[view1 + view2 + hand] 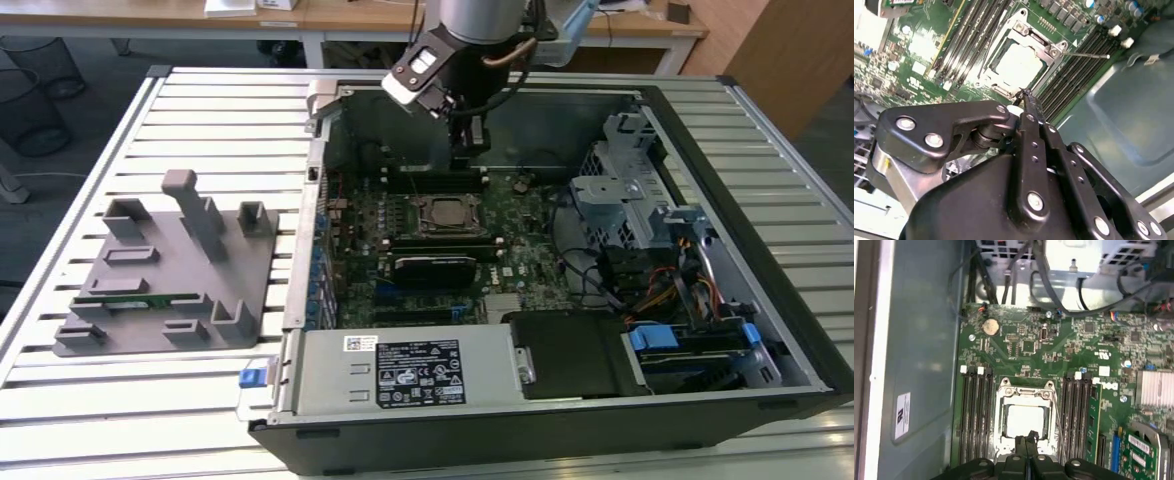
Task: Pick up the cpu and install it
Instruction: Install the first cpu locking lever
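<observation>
The pincer [1026, 440] has its two black fingertips pressed together with nothing between them, so it is closed and empty. In the exterior view the pincer [463, 150] hangs inside the open computer case [561, 120], just at twelve o'clock of the socket [414, 228].

The cpu [1025, 421] lies flat in that silver-framed socket [1004, 390]. In the second wrist view the closed tips sit just off one edge of the frame; I cannot tell whether they touch it. By my reckoning the picking up and the placing are done, and the work stands at the seating stage.

A thin wire lever [1086, 55] runs beside the socket, and I cannot tell whether it is latched. Any further move, I would judge, calls for a straight, gentle path, so the tips neither nudge the chip nor catch that lever or the memory slots [974, 410] on either side.

The cpu [1016, 65] shows as a small pale square with a bright metal top, level with its frame and square to it.

Further out, at nine o'clock of the case in the exterior view, a grey fixture plate [174, 280] rests on the slatted surface [200, 120], with a narrow green memory stick [134, 303] lying on it.
</observation>
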You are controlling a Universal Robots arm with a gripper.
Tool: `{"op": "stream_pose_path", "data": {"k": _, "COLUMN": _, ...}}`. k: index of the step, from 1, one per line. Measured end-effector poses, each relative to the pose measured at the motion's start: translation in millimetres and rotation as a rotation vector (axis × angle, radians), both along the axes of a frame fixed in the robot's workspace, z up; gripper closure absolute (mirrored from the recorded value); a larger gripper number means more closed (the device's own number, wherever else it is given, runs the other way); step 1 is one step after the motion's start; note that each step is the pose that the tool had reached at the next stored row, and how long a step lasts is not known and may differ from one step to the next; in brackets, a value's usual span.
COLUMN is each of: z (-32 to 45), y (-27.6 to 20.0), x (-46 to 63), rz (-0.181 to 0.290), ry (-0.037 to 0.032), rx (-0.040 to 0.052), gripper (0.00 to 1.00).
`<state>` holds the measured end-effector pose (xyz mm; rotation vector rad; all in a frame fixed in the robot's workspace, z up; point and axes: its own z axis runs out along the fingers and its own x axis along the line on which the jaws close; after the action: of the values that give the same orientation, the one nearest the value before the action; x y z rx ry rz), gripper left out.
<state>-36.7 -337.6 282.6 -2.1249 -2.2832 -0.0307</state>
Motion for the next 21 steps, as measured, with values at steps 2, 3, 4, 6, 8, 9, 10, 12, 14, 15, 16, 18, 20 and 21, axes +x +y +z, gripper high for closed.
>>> {"op": "stream_pose_path", "data": {"k": 2, "z": -0.2, "y": 0.0, "x": 0.0, "rz": 0.036, "ry": 0.0001, "rx": -0.0001, "gripper": 0.89}}
{"op": "stream_pose_path", "data": {"k": 3, "z": -0.4, "y": 0.1, "x": 0.0, "rz": 0.054, "ry": 0.0001, "rx": 0.0, "gripper": 0.89}}
{"op": "stream_pose_path", "data": {"k": 4, "z": -0.6, "y": 0.0, "x": 0.0, "rz": 0.072, "ry": 0.0001, "rx": -0.0001, "gripper": 0.89}}
{"op": "stream_pose_path", "data": {"k": 6, "z": -1.0, "y": 0.0, "x": 0.0, "rz": 0.11, "ry": 0.0001, "rx": -0.0001, "gripper": 0.89}}
{"op": "stream_pose_path", "data": {"k": 8, "z": -1.5, "y": 0.0, "x": 0.0, "rz": 0.146, "ry": 0.0001, "rx": -0.0002, "gripper": 0.89}}
{"op": "stream_pose_path", "data": {"k": 9, "z": -1.7, "y": 0.0, "x": 0.0, "rz": 0.164, "ry": 0.0001, "rx": -0.0003, "gripper": 0.89}}
{"op": "stream_pose_path", "data": {"k": 10, "z": -2.0, "y": 0.0, "x": 0.0, "rz": 0.182, "ry": 0.0, "rx": -0.0002, "gripper": 0.89}}
{"op": "stream_pose_path", "data": {"k": 12, "z": -2.4, "y": 0.0, "x": 0.0, "rz": 0.218, "ry": 0.0001, "rx": -0.0005, "gripper": 0.89}}
{"op": "stream_pose_path", "data": {"k": 14, "z": -2.9, "y": 0.0, "x": 0.0, "rz": 0.255, "ry": 0.0001, "rx": -0.0005, "gripper": 0.89}}
{"op": "stream_pose_path", "data": {"k": 15, "z": -3.1, "y": 0.0, "x": 0.0, "rz": 0.273, "ry": 0.0001, "rx": -0.0007, "gripper": 0.89}}
{"op": "stream_pose_path", "data": {"k": 16, "z": -3.4, "y": 0.0, "x": 0.0, "rz": 0.292, "ry": 0.0001, "rx": -0.0006, "gripper": 0.89}}
{"op": "stream_pose_path", "data": {"k": 18, "z": -3.9, "y": 0.0, "x": 0.0, "rz": 0.328, "ry": 0.0002, "rx": -0.0008, "gripper": 0.89}}
{"op": "stream_pose_path", "data": {"k": 20, "z": -4.4, "y": 0.0, "x": 0.0, "rz": 0.364, "ry": 0.0001, "rx": -0.0008, "gripper": 0.89}}
{"op": "stream_pose_path", "data": {"k": 21, "z": -4.7, "y": 0.0, "x": 0.0, "rz": 0.389, "ry": 0.0001, "rx": -0.0009, "gripper": 0.89}}
